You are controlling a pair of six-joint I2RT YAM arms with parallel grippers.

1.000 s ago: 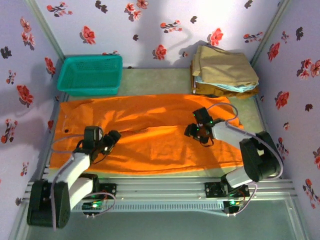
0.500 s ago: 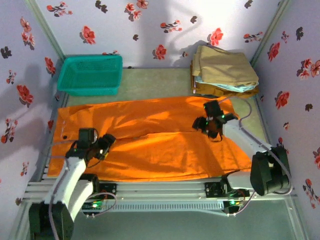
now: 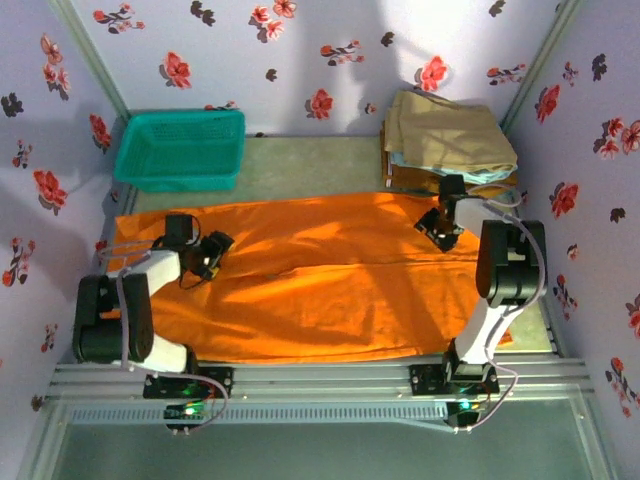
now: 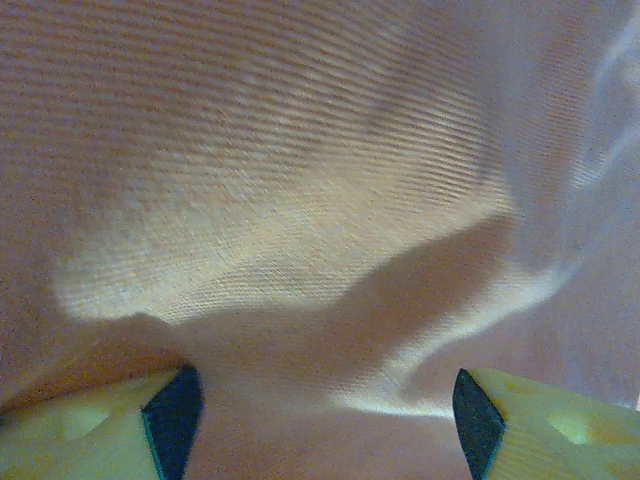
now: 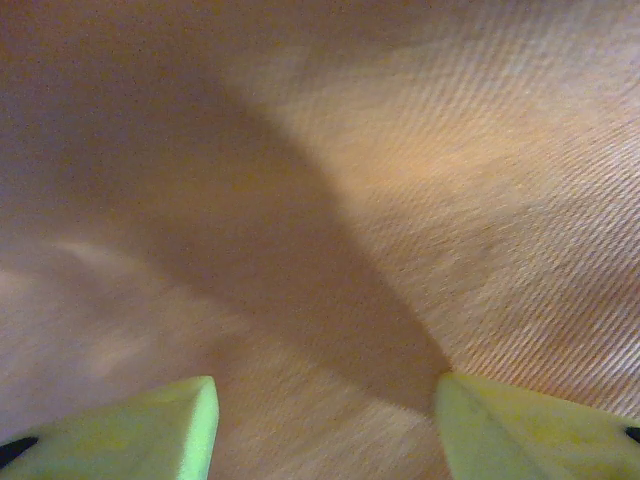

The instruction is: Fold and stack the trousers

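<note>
- I am working over a pale green table (image 3: 320, 165), with lilac walls (image 3: 300, 70) printed with red flowers closing it in.
- A teal basket (image 3: 175, 178) is sitting at 11 o'clock, and a stack of folded garments (image 3: 445, 140) at 1 o'clock.
- The orange trousers (image 3: 320, 290) are lying flat across the centre, long axis running 9 to 3 o'clock, leg split pointing toward 3.
- My left gripper (image 3: 207, 255) is hanging low over their 9 o'clock end, jaws wide apart, gripping nothing.
- My right gripper (image 3: 438, 222) is hanging over their 2 o'clock edge, jaws parted and gripping nothing.
</note>
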